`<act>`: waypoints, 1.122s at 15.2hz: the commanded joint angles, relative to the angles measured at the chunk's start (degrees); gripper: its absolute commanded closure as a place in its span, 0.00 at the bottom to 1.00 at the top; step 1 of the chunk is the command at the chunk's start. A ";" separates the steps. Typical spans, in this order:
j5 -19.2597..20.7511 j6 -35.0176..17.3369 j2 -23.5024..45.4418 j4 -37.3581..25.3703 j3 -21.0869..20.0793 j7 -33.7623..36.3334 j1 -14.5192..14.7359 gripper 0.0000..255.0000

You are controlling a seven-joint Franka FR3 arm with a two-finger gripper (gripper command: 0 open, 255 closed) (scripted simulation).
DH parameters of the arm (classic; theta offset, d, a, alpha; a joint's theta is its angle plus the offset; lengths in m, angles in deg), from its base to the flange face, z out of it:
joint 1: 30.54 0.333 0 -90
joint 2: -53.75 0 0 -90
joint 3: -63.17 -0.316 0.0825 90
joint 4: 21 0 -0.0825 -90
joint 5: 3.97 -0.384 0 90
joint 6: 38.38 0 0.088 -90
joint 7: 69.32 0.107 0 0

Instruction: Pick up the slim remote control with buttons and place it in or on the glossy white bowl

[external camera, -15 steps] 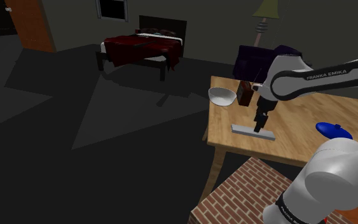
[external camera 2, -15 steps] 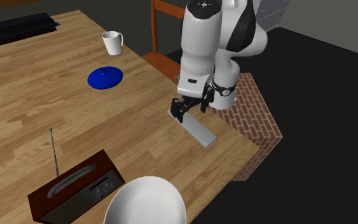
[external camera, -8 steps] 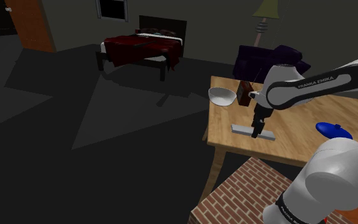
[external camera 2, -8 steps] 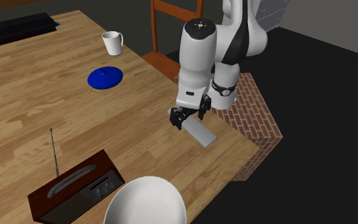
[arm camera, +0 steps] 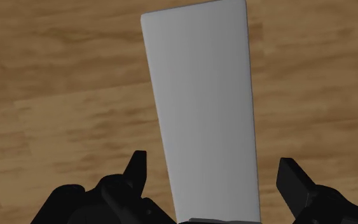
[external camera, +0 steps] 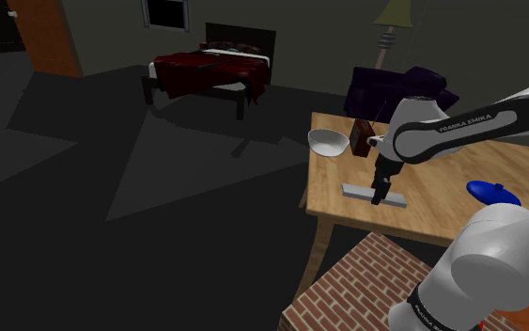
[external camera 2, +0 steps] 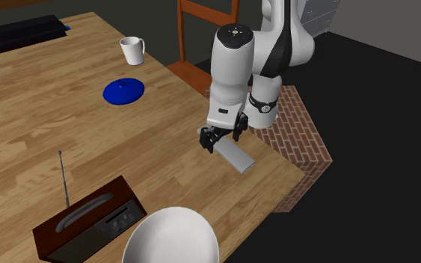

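Note:
The remote (arm camera: 203, 108) is a plain grey slab with no buttons drawn, lying flat on the wooden table (external camera 2: 44, 142) near its edge by the stand. My gripper (arm camera: 214, 181) is down over it, open, one finger (arm camera: 135, 170) on each side of the slab and neither pad touching it. In the second exterior view the gripper (external camera 2: 221, 136) straddles the remote (external camera 2: 233, 155) about its middle. In the shoulder view the gripper (external camera: 381, 193) stands on the remote (external camera: 358, 191). The glossy white bowl (external camera 2: 173, 237) sits at the table's corner, also seen as the bowl (external camera: 328, 142).
A dark brown radio (external camera 2: 89, 222) with an antenna stands beside the bowl. A blue dish (external camera 2: 124, 91) and a white mug (external camera 2: 133, 51) lie farther along the table. A wooden chair (external camera 2: 201, 22) is behind the arm; the brick stand (external camera 2: 294, 127) adjoins the table.
The gripper came down from just above the remote until its fingers straddle it; over the last half second nothing moved. The fingers stayed open.

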 commanded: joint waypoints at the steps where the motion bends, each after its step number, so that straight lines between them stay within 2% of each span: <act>1: 0.00 0.00 0.00 0.00 0.00 0.00 0.00 1.00; 10: 0.00 -0.02 0.01 0.00 0.00 0.00 0.00 1.00; 17: -1.43 7.58 -4.94 -2.68 -2.74 -0.11 -0.43 1.00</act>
